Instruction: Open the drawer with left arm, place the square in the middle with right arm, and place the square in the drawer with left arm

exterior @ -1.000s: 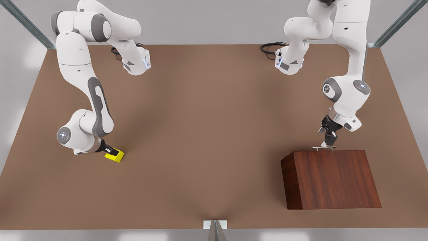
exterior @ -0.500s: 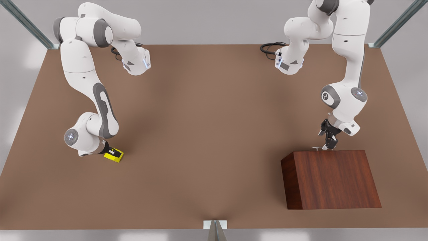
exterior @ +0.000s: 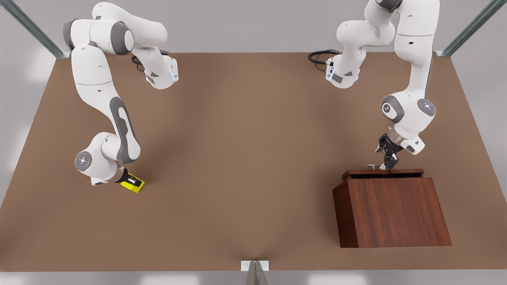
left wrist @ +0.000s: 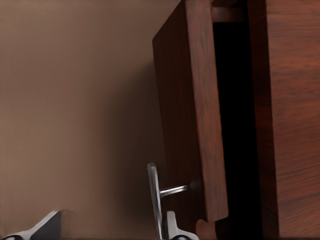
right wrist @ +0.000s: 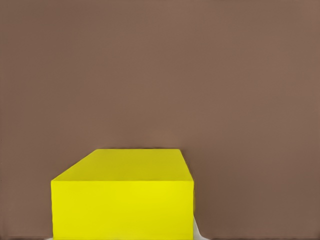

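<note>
Drawer (exterior: 383, 173) standing slightly out of the cabinet (exterior: 392, 211) at the front view's right, the open left gripper (exterior: 386, 166) hooking its handle (left wrist: 154, 197) with one finger. Right gripper (exterior: 130, 183), at the front view's left, is gripping the square (exterior: 133, 185) low over the table (exterior: 245, 158).

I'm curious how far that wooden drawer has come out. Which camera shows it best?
The left wrist view: the drawer fills it up close, with a dark gap behind its front and the handle plain. The front view shows the drawer as a thin strip beyond the cabinet, under the left gripper.
</note>
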Controlling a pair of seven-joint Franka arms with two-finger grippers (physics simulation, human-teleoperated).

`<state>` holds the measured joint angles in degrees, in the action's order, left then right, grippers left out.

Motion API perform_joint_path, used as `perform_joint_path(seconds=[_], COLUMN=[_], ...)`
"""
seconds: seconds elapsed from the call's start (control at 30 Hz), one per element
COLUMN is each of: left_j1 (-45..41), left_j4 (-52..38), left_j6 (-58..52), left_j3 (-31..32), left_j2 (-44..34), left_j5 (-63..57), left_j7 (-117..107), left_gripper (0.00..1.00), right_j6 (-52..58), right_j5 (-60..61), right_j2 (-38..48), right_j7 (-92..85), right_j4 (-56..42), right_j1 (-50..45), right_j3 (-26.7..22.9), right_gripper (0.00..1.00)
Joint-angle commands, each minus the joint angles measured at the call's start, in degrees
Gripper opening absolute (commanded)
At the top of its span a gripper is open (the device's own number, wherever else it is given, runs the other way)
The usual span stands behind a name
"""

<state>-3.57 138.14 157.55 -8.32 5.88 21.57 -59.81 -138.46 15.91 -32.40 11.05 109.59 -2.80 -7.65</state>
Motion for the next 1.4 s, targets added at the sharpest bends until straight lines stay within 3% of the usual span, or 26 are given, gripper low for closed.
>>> perform_joint_path(seconds=[0.0, 0.1, 0.13, 0.23, 0.3, 0.4, 0.43, 0.53, 0.63, 0.8, 0.83, 0.87, 0.9, 0.93, 1.03, 1.1, 1.13, 1.23, 1.3, 1.37], left_j1=[0.05, 0.05, 0.05, 0.05, 0.05, 0.05, -0.03, -0.03, -0.03, -0.73, -1.61, -2.40, -3.02, -3.55, -7.86, -8.47, -9.26, -9.35, -12.33, -17.78], left_j4=[0.02, 0.72, 1.42, 3.01, 4.32, 6.25, 6.79, 8.72, 9.16, 6.19, 0.38, -6.12, -15.16, -27.65, -44.80, -45.59, -48.75, -50.87, -50.96, -51.04], left_j6=[-0.84, -1.98, -2.07, -2.07, -2.07, -2.16, -2.33, -3.30, -6.55, -21.22, -27.02, -32.29, -39.93, -48.99, -55.95, -55.60, -55.95, -56.04, -56.12, -55.86], left_j3=[-0.29, -0.82, -0.91, -1.35, -1.70, -2.05, -2.14, -2.93, -3.81, -6.18, -6.36, -6.45, -7.85, -8.20, -8.56, -5.84, -1.01, 6.82, 12.53, 12.89], left_j2=[-0.35, -1.49, -1.84, -3.16, -4.21, -5.44, -6.15, -8.43, -11.24, -24.43, -23.64, -20.57, -15.48, -7.74, 3.17, 3.52, 5.89, 7.74, 8.88, 11.43], left_j5=[-0.04, -0.04, -0.04, -0.04, -0.04, -0.04, -0.04, -0.04, -0.04, -6.28, -6.28, -6.28, -6.28, -6.37, -6.90, -8.38, -15.06, -16.30, -20.50, -22.54], left_j7=[-0.04, -0.04, -0.04, -0.04, -0.04, -0.04, -0.04, -0.04, 0.04, 1.97, 11.80, 22.08, 31.93, 41.25, 51.10, 57.08, 58.49, 58.14, 58.23, 64.37], left_gripper=[1.00, 1.00, 1.00, 1.00, 1.00, 1.00, 1.00, 1.00, 1.00, 1.00, 1.00, 1.00, 1.00, 1.00, 1.00, 1.00, 1.00, 1.00, 1.00, 1.00], right_j6=[0.20, 0.64, 0.47, 0.38, -0.23, -0.41, -0.41, -0.24, 0.03, 0.64, 1.35, 1.52, 1.43, 1.52, 1.52, 4.59, 6.35, 6.79, 19.52, 30.00], right_j5=[0.00, -0.09, -0.09, -0.09, -0.09, -0.09, -0.17, -0.70, -2.99, -6.94, -7.03, -7.03, -7.99, -9.49, -9.49, -9.49, -9.58, -9.58, -9.49, -9.58], right_j2=[0.58, 3.66, 4.71, 8.14, 7.18, -0.11, -5.30, -9.17, -9.43, -13.65, -13.48, -13.57, -13.74, -13.92, -13.65, -9.62, -6.37, 9.97, 18.59, 24.66], right_j7=[0.20, 0.82, 0.90, 3.88, 20.29, 40.16, 49.67, 67.86, 78.77, 84.75, 84.84, 84.75, 84.05, 83.96, 83.78, 83.78, 83.61, 70.28, 46.22, 15.88], right_j4=[0.18, 1.85, 2.29, 1.50, -1.92, -10.79, -16.86, -21.79, -22.31, -27.24, -26.62, -26.62, -26.62, -26.54, -26.54, -26.54, -26.27, -13.11, -10.63, -10.63], right_j1=[-0.10, -0.19, -0.37, -11.16, -16.26, -26.64, -31.91, -42.11, -46.50, -50.20, -50.46, -50.99, -51.08, -51.08, -51.08, -50.99, -50.29, -39.68, -24.57, -9.43], right_j3=[0.09, 2.11, 4.82, 6.42, 9.76, 9.67, 8.70, 3.87, 3.87, 3.96, 4.04, 4.04, 4.04, 4.04, 4.04, 4.04, 3.96, 3.96, 4.04, 4.04], right_gripper=[0.74, 0.74, 0.74, 0.74, 0.74, 0.74, 0.74, 0.74, 0.74, 0.74, 0.76, 0.92, 1.00, 1.00, 1.00, 1.00, 1.00, 1.00, 1.00, 1.00])
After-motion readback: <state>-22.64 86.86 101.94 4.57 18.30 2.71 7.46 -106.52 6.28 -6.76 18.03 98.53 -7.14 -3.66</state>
